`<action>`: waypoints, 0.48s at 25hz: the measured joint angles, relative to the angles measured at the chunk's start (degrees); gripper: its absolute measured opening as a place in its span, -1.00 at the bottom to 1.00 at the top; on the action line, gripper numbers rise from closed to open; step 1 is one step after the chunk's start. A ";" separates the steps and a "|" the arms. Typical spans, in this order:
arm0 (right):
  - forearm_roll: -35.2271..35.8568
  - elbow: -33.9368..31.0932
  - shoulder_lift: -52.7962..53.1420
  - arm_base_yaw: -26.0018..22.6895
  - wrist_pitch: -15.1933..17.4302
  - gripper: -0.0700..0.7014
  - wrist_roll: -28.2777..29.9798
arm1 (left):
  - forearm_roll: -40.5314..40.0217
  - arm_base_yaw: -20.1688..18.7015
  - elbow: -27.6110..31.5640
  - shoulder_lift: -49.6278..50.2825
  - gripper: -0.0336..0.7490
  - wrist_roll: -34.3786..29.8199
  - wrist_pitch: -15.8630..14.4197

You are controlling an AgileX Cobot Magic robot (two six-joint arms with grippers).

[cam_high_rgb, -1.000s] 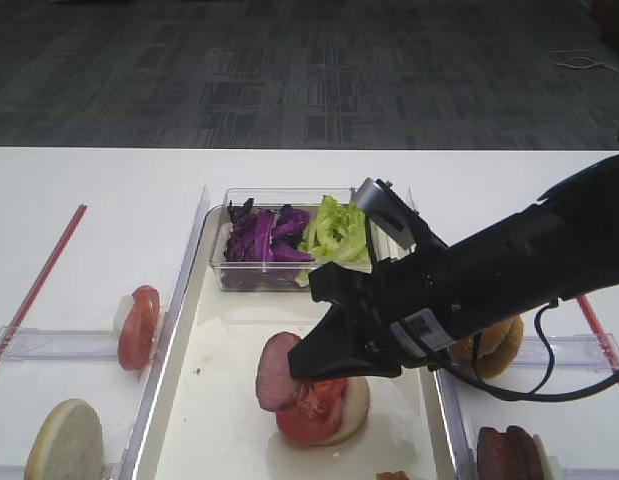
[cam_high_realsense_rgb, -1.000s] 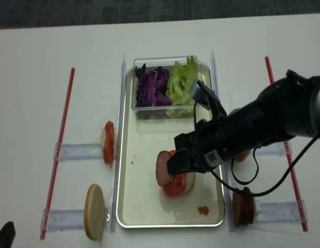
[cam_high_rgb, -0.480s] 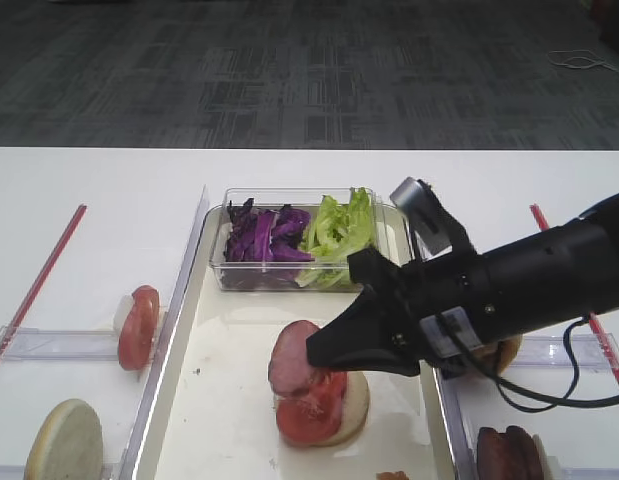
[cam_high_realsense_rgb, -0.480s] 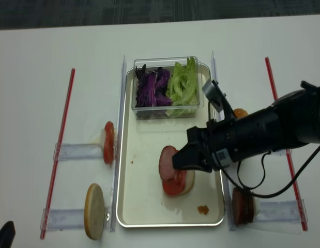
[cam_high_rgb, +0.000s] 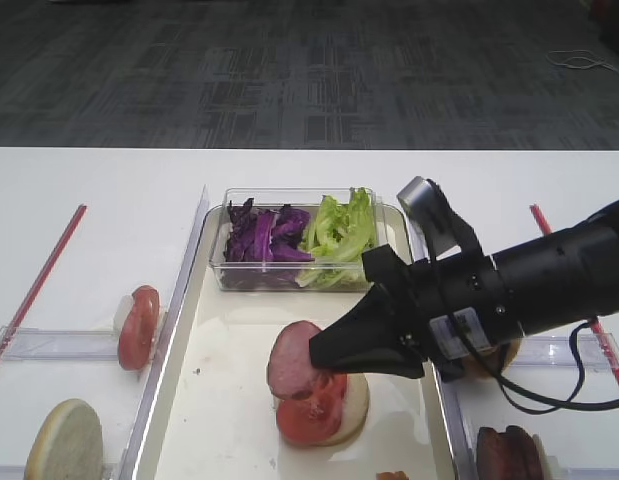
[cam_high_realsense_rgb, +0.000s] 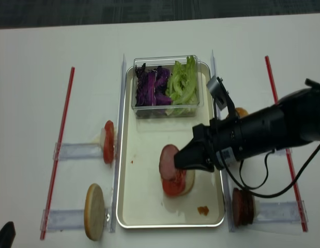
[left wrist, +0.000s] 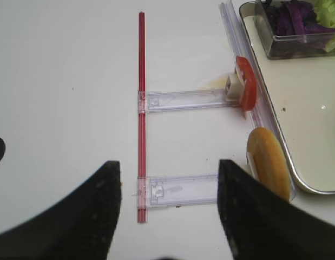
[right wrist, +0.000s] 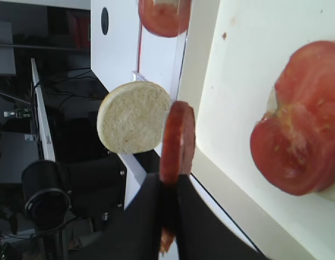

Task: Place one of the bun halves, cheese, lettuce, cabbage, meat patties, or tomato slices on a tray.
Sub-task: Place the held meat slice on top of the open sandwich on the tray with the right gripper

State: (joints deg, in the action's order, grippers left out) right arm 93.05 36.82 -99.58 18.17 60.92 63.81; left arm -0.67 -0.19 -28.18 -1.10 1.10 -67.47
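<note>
My right gripper (cam_high_rgb: 324, 355) is shut on a pinkish meat patty (cam_high_rgb: 292, 358), held on edge over the cream-white tray (cam_high_rgb: 229, 400). In the right wrist view the patty (right wrist: 176, 141) sticks out from between the black fingers (right wrist: 151, 216). Just beneath it a tomato slice (cam_high_rgb: 314, 405) rests on a pale bun half (cam_high_rgb: 357, 400) in the tray. From overhead the patty (cam_high_realsense_rgb: 167, 161) stands at the left edge of that stack. My left gripper (left wrist: 170, 173) hangs open over the bare table, left of the tray, holding nothing.
A clear tub at the tray's far end holds purple cabbage (cam_high_rgb: 261, 235) and green lettuce (cam_high_rgb: 337, 228). Left racks carry a tomato slice (cam_high_rgb: 138, 326) and a bun half (cam_high_rgb: 64, 440). Right racks hold patties (cam_high_rgb: 509, 450) and a bun (cam_high_rgb: 494, 350). Red strips flank both sides.
The right gripper has carried the patty a little to the right, over the tomato slice, as the arm drew back rightward. The left gripper's place is unchanged.
</note>
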 joint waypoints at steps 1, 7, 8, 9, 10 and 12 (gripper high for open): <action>0.00 0.00 -1.00 0.00 0.28 -0.64 0.41 | 0.00 0.00 0.00 0.00 0.13 0.00 0.00; 2.06 0.00 -3.44 0.00 0.07 -0.64 3.13 | 0.00 0.00 0.00 0.00 0.13 0.00 0.00; 2.06 0.00 -3.44 0.00 -0.26 -0.64 3.25 | 0.00 0.00 0.00 0.00 0.13 0.00 0.00; 2.20 0.00 -3.56 0.00 -0.49 -0.64 3.56 | 0.00 0.00 0.00 0.00 0.13 0.00 0.00; 2.43 0.00 -3.73 0.00 -0.49 -0.64 3.82 | 0.00 0.00 0.00 0.00 0.13 0.00 0.00; 2.77 0.00 -4.90 -0.48 -0.14 -0.64 4.56 | 0.00 0.00 0.00 0.00 0.13 0.00 0.00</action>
State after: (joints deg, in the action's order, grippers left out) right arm 95.82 36.82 -104.48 17.70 60.78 68.37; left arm -0.67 -0.19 -28.18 -1.10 1.10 -67.47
